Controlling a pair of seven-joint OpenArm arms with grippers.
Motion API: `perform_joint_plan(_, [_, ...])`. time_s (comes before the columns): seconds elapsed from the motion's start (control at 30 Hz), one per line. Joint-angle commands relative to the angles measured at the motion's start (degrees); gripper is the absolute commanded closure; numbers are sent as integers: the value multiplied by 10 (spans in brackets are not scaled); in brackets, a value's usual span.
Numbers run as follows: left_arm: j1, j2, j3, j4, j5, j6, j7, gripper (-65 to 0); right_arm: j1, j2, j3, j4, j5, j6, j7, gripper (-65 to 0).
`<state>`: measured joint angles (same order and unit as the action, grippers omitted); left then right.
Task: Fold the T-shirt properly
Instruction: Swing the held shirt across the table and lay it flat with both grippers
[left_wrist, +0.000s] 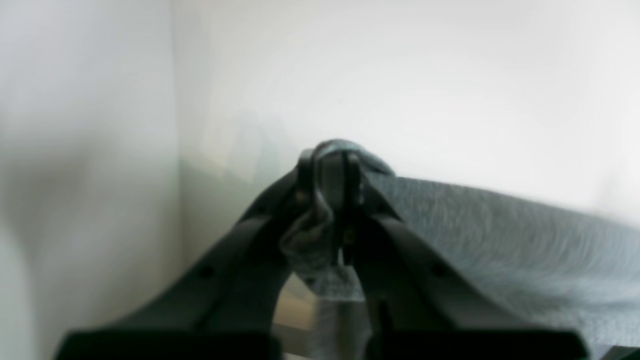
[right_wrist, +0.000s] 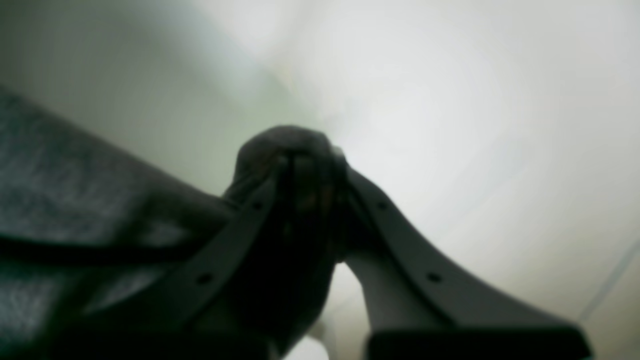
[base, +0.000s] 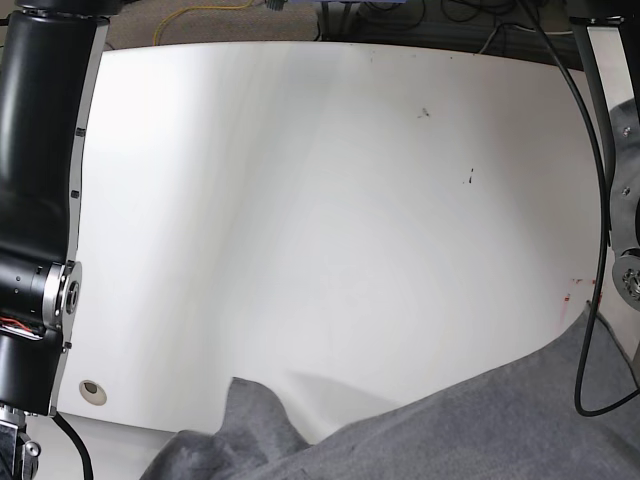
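Matt heathered knit T-shirt (base: 450, 430); smooth white table (base: 330, 220).

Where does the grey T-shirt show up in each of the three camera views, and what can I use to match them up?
Left wrist: the T-shirt fills the lower right, a bunch pinched in the left gripper.
Right wrist: it fills the lower left, a bunch pinched in the right gripper.
Base: it lies along the bottom edge, rising toward the right.
Shared landmark: the white table behind the cloth in every view.
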<state>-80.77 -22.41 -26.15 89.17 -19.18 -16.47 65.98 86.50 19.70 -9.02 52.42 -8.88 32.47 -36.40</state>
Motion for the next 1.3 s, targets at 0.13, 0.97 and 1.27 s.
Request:
perform_joint_plan(0.13, [26, 2, 4, 1, -3, 2, -6, 0, 28, 33, 6, 11, -10, 42, -68, 0])
perform_joint_plan(0.97, [515, 24, -1, 141, -91, 0, 16, 0, -523, 41, 197, 509, -14, 75, -253, 0])
perform_joint_plan(1.27, [667, 24, -40, 181, -91, -56, 18, 0, -709, -1, 249, 598, -14, 75, -253, 0])
